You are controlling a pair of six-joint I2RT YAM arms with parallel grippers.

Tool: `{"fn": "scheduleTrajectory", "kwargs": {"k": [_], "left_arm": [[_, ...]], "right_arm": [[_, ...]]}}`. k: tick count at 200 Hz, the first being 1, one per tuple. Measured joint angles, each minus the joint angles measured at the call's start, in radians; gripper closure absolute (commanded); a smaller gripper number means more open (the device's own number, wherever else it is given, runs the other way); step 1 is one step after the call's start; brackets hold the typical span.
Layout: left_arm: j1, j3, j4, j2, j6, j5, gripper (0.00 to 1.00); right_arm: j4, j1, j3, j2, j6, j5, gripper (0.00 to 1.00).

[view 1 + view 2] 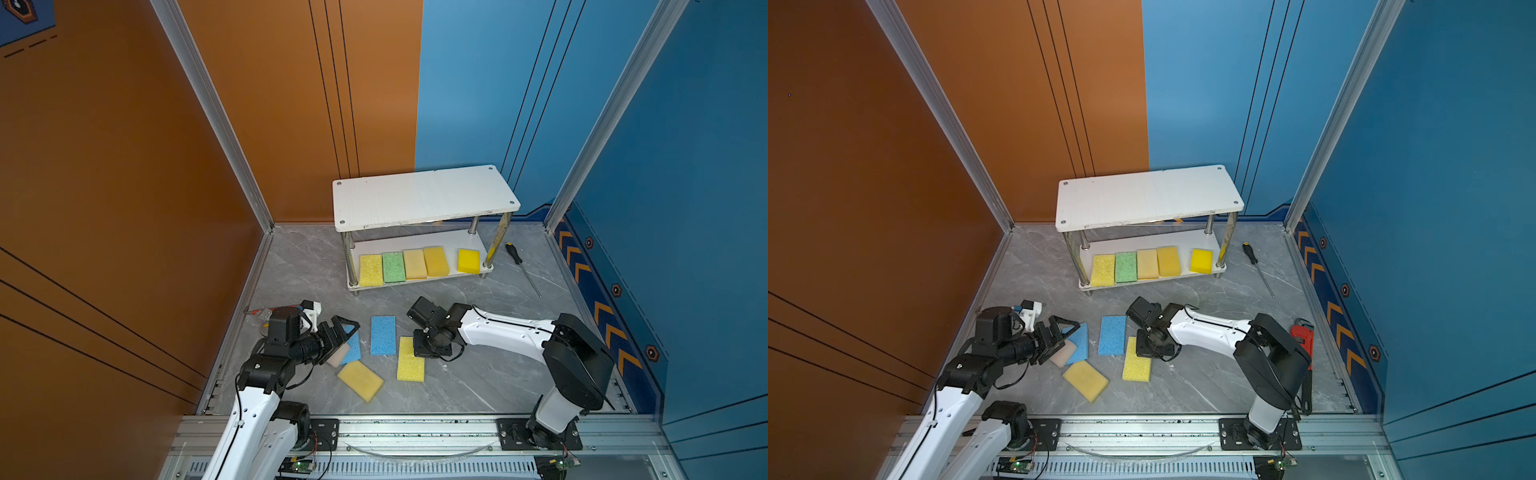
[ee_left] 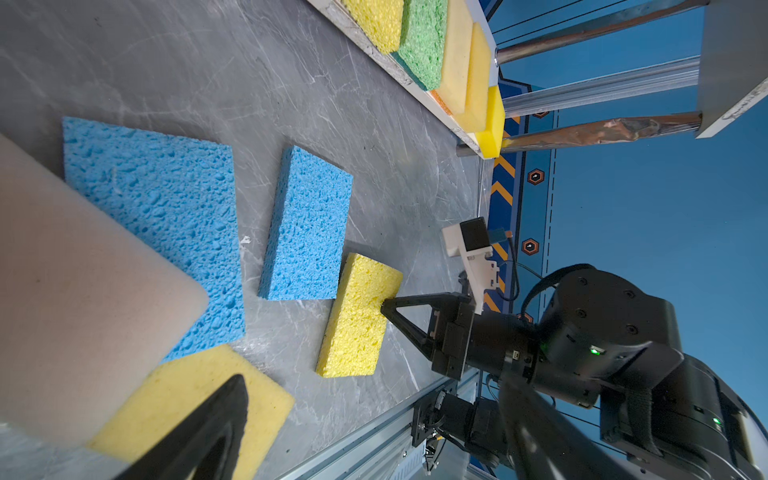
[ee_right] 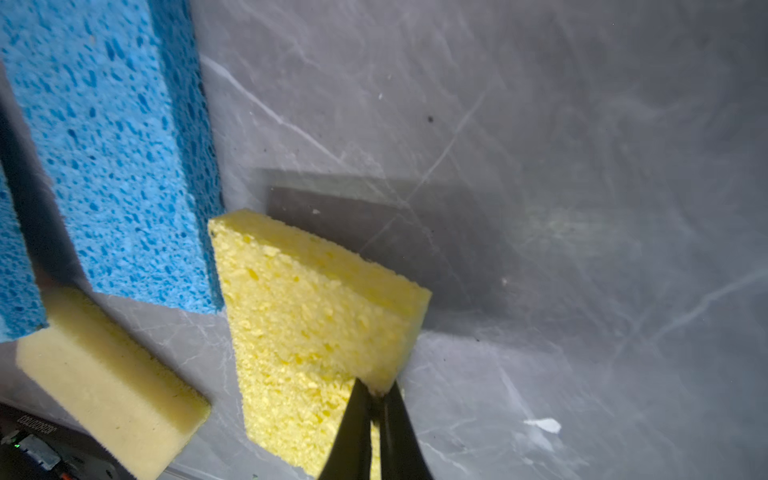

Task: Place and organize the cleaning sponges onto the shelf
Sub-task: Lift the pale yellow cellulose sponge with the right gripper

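Five sponges (image 1: 393,267) on shelf (image 1: 424,195), five on floor (image 1: 478,374)

Two-tier white shelf (image 1: 424,195) stood against the back wall. Its lower tier (image 1: 451,245) held a touching row of yellow sponge (image 1: 370,270), green sponge (image 1: 393,267), pale tan sponge (image 1: 414,264) and golden sponge (image 1: 436,261), with a bright yellow sponge (image 1: 468,261) apart at the right. On the floor in front lay a blue sponge (image 1: 383,335), a second blue sponge (image 1: 354,349) touching a whitish-pink sponge (image 1: 337,356), a pale yellow sponge (image 1: 360,380) lying askew, and a porous yellow sponge (image 1: 410,365) with one end raised.
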Motion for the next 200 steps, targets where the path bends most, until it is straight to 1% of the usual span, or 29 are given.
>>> {"fn": "scheduleTrajectory", "kwargs": {"k": [41, 99, 126, 178, 200], "left_arm": [[0.000, -0.007, 0.001, -0.017, -0.005, 0.003, 0.05], [0.002, -0.055, 0.033, -0.016, -0.052, 0.024, 0.05], [0.002, -0.071, 0.097, -0.002, -0.091, 0.048, 0.05], [-0.001, -0.120, 0.288, 0.036, -0.203, 0.106, 0.05], [-0.010, -0.136, 0.346, 0.058, -0.229, 0.121, 0.05]], "right_arm": [[-0.032, -0.045, -0.003, -0.063, -0.027, 0.002, 0.92], [-0.078, -0.124, 0.006, -0.128, -0.095, -0.006, 0.92], [-0.091, -0.138, 0.043, -0.128, -0.132, -0.033, 0.92], [-0.095, -0.138, 0.142, -0.123, -0.195, -0.096, 0.93], [-0.097, -0.138, 0.171, -0.106, -0.213, -0.118, 0.93]]}}
